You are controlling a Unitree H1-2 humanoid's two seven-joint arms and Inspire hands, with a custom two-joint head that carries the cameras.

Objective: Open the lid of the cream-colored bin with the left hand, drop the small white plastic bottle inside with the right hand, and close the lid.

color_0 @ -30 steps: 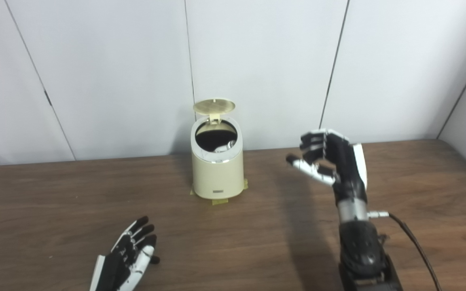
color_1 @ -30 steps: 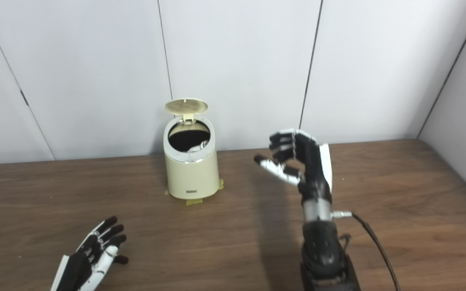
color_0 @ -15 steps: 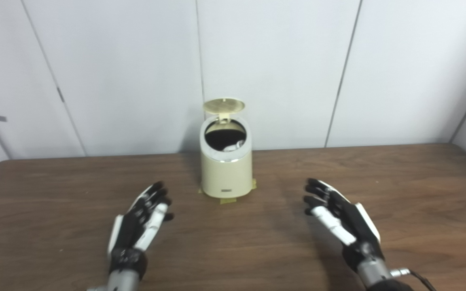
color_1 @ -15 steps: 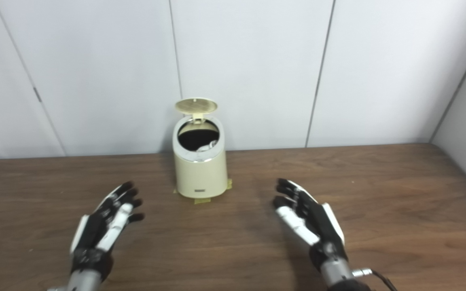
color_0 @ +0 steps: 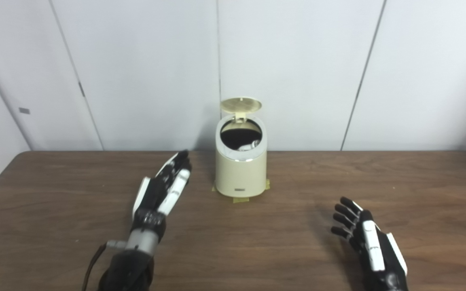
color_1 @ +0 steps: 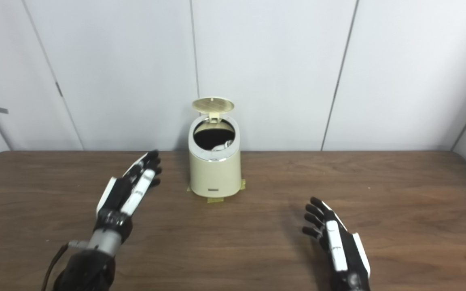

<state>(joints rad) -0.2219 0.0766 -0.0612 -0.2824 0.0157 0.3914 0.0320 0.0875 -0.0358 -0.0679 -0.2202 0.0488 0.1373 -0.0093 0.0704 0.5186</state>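
Two robot hands hover over the brown wooden bench (color_0: 297,250), both empty with fingers spread apart. The left robot hand (color_0: 161,193) sits left of center in the frame, raised above the bench top and stretched toward the upper right, its fingertips (color_0: 182,157) near the left side of the bin but not touching it. Its grey wrist and dark forearm run down to the bottom edge, with a thin cable (color_0: 91,262) trailing beside them. The right robot hand (color_0: 368,238) lies in the lower right of the frame, low over the bench, fingers pointing to the upper left, well apart from the bin.

The cream-colored bin (color_0: 240,173) stands upright just above the middle of the frame, at the far side of the bench close to the white panelled wall (color_0: 297,60). Bits of yellowish tape (color_0: 238,199) show under its base. Its round lid (color_0: 241,105) is tipped up on the rear hinge, leaving the dark mouth uncovered. Inside, toward the front right of the opening, something small and whitish (color_0: 248,145) shows, most likely the small white plastic bottle, though it is too small to make out for certain.
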